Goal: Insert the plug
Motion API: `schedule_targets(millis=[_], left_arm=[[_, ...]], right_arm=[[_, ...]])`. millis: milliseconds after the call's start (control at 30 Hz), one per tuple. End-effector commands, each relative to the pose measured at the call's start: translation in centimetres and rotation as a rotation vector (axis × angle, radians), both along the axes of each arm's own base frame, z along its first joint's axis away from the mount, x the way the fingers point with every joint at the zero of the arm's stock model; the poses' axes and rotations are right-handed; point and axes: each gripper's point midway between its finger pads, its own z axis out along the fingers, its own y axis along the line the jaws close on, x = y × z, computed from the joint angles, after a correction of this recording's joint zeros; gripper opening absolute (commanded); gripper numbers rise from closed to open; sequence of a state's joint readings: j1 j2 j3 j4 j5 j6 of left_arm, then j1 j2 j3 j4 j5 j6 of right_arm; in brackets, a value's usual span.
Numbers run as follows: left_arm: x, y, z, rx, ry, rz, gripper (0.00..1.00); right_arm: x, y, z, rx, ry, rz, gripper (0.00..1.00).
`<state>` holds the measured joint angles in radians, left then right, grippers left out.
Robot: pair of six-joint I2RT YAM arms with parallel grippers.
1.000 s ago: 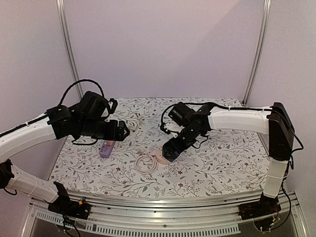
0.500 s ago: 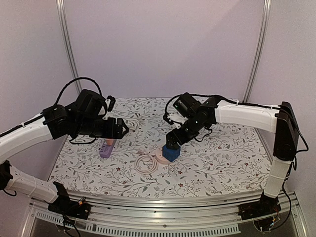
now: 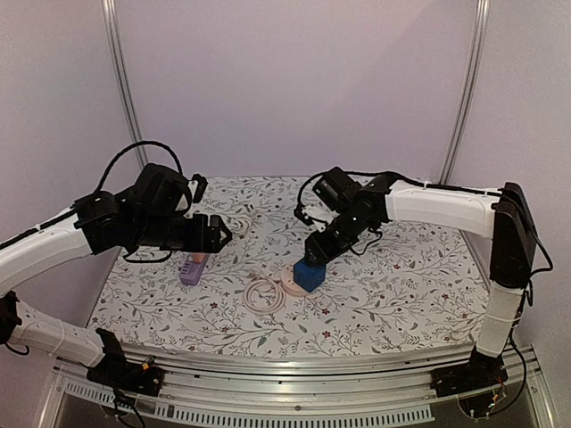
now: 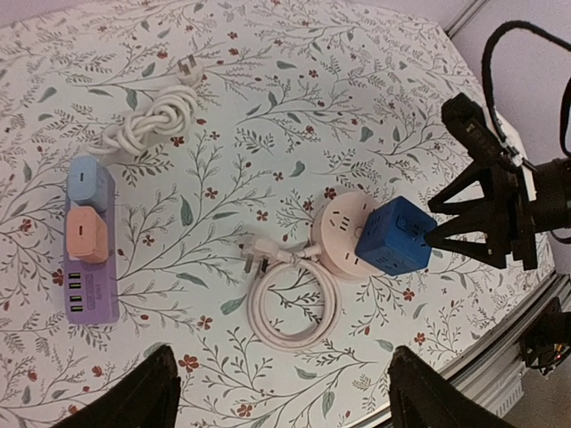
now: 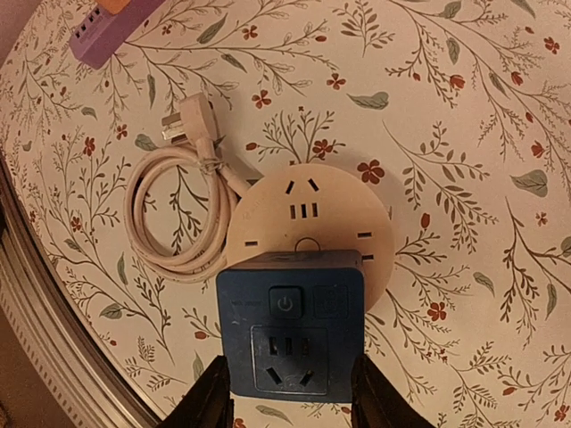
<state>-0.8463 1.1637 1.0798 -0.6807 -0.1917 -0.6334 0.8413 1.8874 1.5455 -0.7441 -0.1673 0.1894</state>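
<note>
A blue cube plug adapter [image 5: 290, 330] stands on the right part of a round pink socket hub [image 5: 308, 209], its socket face and power button up. How deep its pins sit is hidden. My right gripper [image 3: 314, 257] hovers just above the cube. Its fingers [image 5: 210, 397] are apart with nothing between them, the gap a little narrower than the cube. In the left wrist view the cube [image 4: 393, 236] sits on the hub [image 4: 342, 225], with the right gripper [image 4: 433, 236] at its right edge. My left gripper [image 4: 281, 392] hangs open and empty high over the table.
The hub's pink cable [image 4: 294, 303] lies coiled beside it, ending in a loose white plug [image 4: 252, 259]. A purple power strip [image 4: 89, 259] holding a blue and an orange adapter lies at the left. Its white cable [image 4: 152, 125] is bundled behind. The table's front edge [image 5: 53, 294] is close to the hub.
My right gripper has lifted off the blue cube, uncovering it on the hub, and its jaws have narrowed a lot. The left arm has barely moved.
</note>
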Motion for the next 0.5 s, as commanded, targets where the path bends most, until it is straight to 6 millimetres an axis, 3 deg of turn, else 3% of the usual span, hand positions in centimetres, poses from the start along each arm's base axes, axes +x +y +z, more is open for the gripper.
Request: schedule_targets(millis=[0,233,467], left_arm=[[-0.4,-0.2,-0.8,0.024,0.018,-0.011,0.80],[-0.3,-0.4,-1.0,0.027,0.022,-0.017,0.81],[-0.5,-0.1,-1.2,0.033,0.021,-0.010,0.80]], right_arm=[[0.3,0.3,-0.7,-0.028,0.001,0.014,0.44],[0.2,1.2,-2.5,-0.118,-0.026,0.047,0.41],[-0.3,0.2,-4.2,-0.222,-0.025,0.053,0.37]])
